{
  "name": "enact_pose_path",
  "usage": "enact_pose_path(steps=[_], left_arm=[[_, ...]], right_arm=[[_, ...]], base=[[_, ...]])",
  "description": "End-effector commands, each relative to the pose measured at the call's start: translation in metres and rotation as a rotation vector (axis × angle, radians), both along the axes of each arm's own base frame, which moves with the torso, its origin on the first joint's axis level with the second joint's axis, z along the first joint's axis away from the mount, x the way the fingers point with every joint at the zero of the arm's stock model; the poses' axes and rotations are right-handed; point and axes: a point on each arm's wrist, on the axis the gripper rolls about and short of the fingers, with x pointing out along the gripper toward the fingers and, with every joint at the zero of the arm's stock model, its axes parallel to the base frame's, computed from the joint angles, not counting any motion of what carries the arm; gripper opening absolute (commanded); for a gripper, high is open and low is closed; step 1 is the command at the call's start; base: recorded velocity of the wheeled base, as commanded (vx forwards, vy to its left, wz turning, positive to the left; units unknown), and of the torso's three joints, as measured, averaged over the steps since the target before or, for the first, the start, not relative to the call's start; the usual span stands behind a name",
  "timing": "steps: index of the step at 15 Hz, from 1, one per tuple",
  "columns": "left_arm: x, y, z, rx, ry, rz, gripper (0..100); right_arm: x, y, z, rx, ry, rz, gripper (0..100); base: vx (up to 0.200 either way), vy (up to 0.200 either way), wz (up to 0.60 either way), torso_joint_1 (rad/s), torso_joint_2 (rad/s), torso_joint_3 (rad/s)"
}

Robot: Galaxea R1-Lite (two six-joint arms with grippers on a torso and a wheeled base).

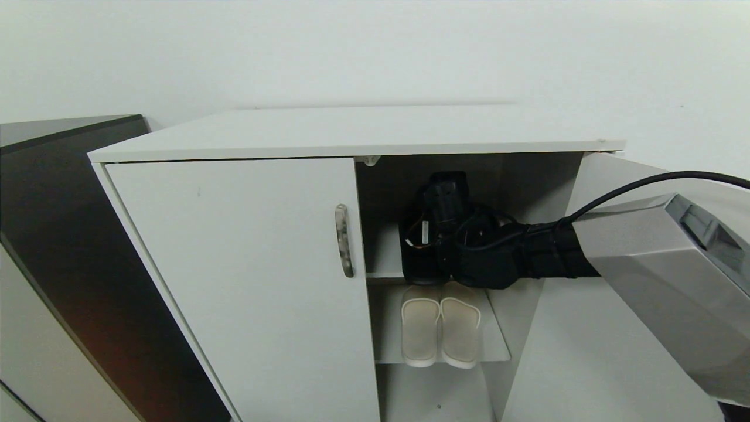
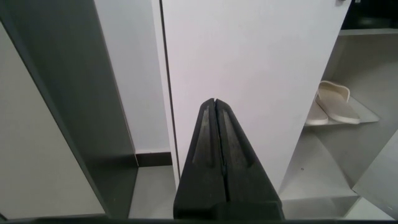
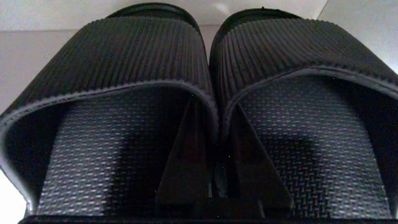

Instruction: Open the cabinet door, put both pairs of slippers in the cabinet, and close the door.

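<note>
Room: plain white wall (image 1: 375,47) stood behind the furniture, and a dark panel (image 1: 70,234) leaned at the far left.
Surface: white cabinet (image 1: 351,132) with a flat top board sat against that wall.
Left door (image 1: 234,264): closed, with a metal handle (image 1: 344,240) upright near its right edge.
Right door (image 1: 574,363): swung open to the right, exposing the right half of the cabinet.
Upper shelf (image 1: 384,258): carried the black slippers (image 1: 419,258), with the right arm reaching in from the right.
Lower shelf (image 1: 498,346): carried the cream slippers (image 1: 439,331), 2 side by side and touching, lying flat with one end at the shelf's near edge.
Right gripper (image 3: 216,124): was inside the cabinet at the upper shelf, between the 2 black slippers.
Right fingers (image 3: 186,162): 1 sat inside each slipper, drawn close so that they pinched the 2 inner strap walls together between them.
Black slippers, right wrist view (image 3: 124,93): ribbed straps arched over both fingers, and the 2 soles lay side by side, pressed against each other.
Left gripper (image 2: 214,102): hung in front of the closed left door, low and apart from it.
Left fingers (image 2: 202,149): pressed together along their whole length, with nothing between them.
Cream slippers, left wrist view (image 2: 336,102): lay on their shelf beyond the door's edge.
</note>
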Motion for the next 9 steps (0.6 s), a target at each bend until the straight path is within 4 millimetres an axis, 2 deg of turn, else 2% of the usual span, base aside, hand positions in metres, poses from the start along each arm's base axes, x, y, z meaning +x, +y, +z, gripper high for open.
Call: enact_pose_path(steps=[1, 3, 5, 6, 9], left_arm=[[0.0, 0.0, 0.0, 0.0, 0.0, 0.0, 0], [0.0, 0.0, 0.0, 0.0, 0.0, 0.0, 0], [0.0, 0.0, 0.0, 0.0, 0.0, 0.0, 0], [0.0, 0.0, 0.0, 0.0, 0.0, 0.0, 0], [0.0, 0.0, 0.0, 0.0, 0.0, 0.0, 0]], right_arm=[[-0.001, 0.001, -0.002, -0.003, 0.004, 0.003, 100], [-0.013, 0.006, -0.006, -0.025, 0.031, 0.022, 100], [-0.027, 0.006, 0.002, -0.026, 0.032, 0.037, 100], [-0.04, 0.004, 0.011, -0.026, 0.027, 0.043, 100], [-0.076, 0.002, 0.021, -0.032, 0.011, 0.066, 100]], base=[[0.0, 0.0, 0.0, 0.0, 0.0, 0.0], [0.0, 0.0, 0.0, 0.0, 0.0, 0.0], [0.0, 0.0, 0.0, 0.0, 0.0, 0.0], [0.0, 0.0, 0.0, 0.0, 0.0, 0.0], [0.0, 0.0, 0.0, 0.0, 0.0, 0.0]])
